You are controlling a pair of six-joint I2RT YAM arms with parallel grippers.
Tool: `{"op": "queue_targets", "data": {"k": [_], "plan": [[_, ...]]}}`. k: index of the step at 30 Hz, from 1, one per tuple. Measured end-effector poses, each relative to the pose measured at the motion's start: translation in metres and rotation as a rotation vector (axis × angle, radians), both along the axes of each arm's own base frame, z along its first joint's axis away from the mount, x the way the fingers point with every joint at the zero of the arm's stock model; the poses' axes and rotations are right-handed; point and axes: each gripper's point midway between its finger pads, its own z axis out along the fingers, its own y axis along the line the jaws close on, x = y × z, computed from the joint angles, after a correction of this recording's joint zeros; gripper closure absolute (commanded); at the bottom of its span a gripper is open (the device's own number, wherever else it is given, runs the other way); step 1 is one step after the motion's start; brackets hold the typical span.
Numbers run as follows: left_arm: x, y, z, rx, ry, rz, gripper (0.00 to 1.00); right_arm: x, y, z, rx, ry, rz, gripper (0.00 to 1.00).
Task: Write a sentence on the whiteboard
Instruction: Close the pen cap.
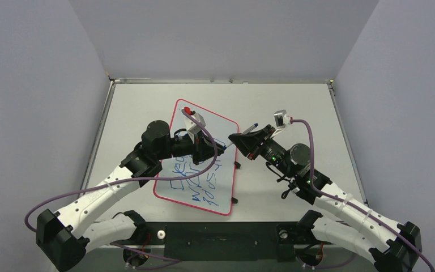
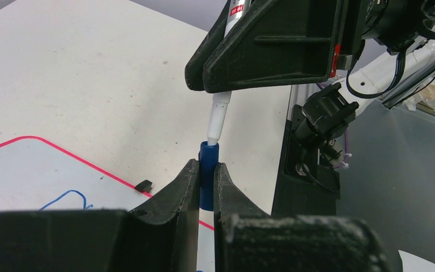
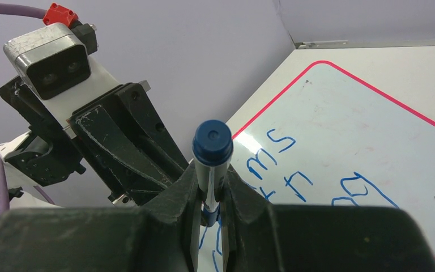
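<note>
Claws meet nose to nose in the top view: the left claw [image 1: 218,148] and the right claw [image 1: 235,139], just over the right edge of the whiteboard [image 1: 221,127]. The whiteboard lies flat, a bit crooked, in the middle of the surface [image 1: 294,102]. The sentence [image 1: 204,190] is on its near half in wobbly blue lines. Two small black clips [image 1: 237,165] sit on its right edge, near the claws.

From the left wrist, the left claw [image 2: 207,175] is clamped on a blue cap [image 2: 208,152]. The right claw [image 2: 201,79] hangs above it, clamped on the marker [image 2: 218,116]. The marker's white tip end goes down into the cap (it does not look pushed all the way in). I think the writing is done and this is the capping step.

From the right wrist, the marker's blue back end [image 3: 212,141] sticks up between the right claw's fingers [image 3: 243,198]. The left arm's camera [image 3: 48,59] is close by on the left.

What could go wrong? If the marker goes in crooked, it could jam or slip in the claw. If the push is too hard, the cap could pop out and fall on the sentence. The two claws are very close, so they could bump. A claw that dips low could rub the blue words and smear them.
</note>
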Motion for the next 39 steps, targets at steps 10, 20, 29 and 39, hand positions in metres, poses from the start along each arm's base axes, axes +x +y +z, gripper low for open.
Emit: {"op": "queue_targets", "data": {"k": [10,20,29,39], "plan": [[0.004,0.002,-0.007,0.008,0.025,0.007,1.00,0.006,0.017,-0.016,-0.042,0.029,0.024,1.00],[0.014,0.006,-0.014,0.019,0.053,0.052,1.00,0.016,0.035,-0.031,-0.087,0.065,0.015,1.00],[0.029,0.010,-0.027,0.052,0.103,0.152,1.00,0.035,0.044,-0.047,-0.099,0.121,-0.073,1.00],[0.047,0.015,-0.046,0.113,0.123,0.293,1.00,0.050,0.048,-0.069,-0.100,0.197,-0.200,1.00]]}}
